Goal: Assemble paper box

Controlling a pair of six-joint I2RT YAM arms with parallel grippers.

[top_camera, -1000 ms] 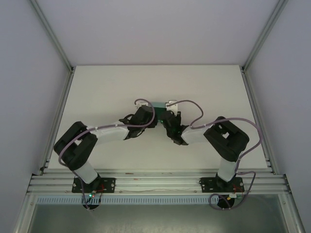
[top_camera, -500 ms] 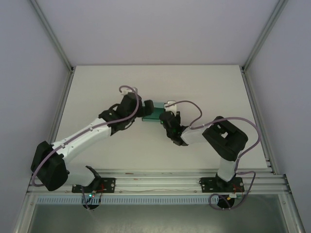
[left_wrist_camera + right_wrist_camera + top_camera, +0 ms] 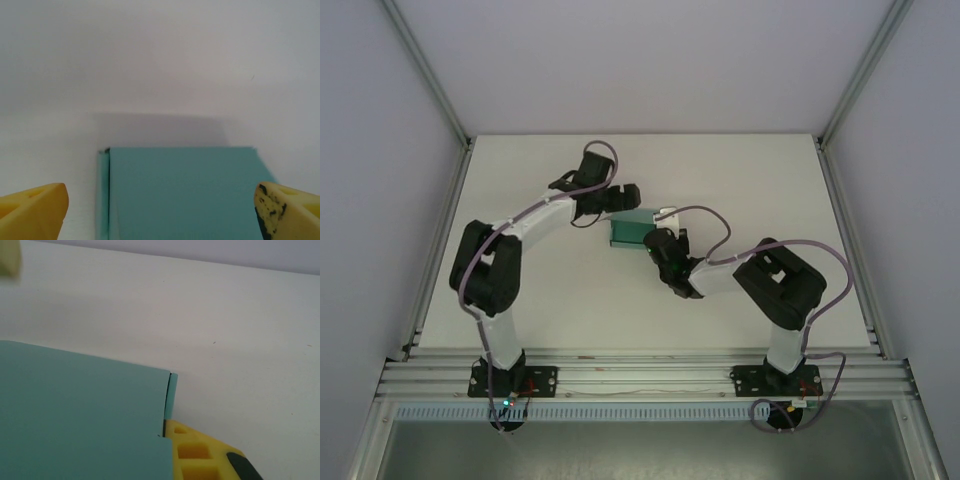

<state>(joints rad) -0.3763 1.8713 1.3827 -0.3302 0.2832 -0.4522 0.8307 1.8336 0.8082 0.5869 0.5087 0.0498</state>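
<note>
While L claw (image 3: 160, 212) spread astride paper box (image 3: 182, 180), R-wrist cam: R claw (image 3: 167, 440) prob. pinching edge.

You have the paper box (image 3: 628, 231) near the middle of the white table (image 3: 750, 180) as seen from above. It is a small, shallow rectangular box of plain teal-green card, folded up, with a flat, smooth top panel. Close up, a narrow strip of folded card runs along one side edge, slightly lighter than the top.
</note>
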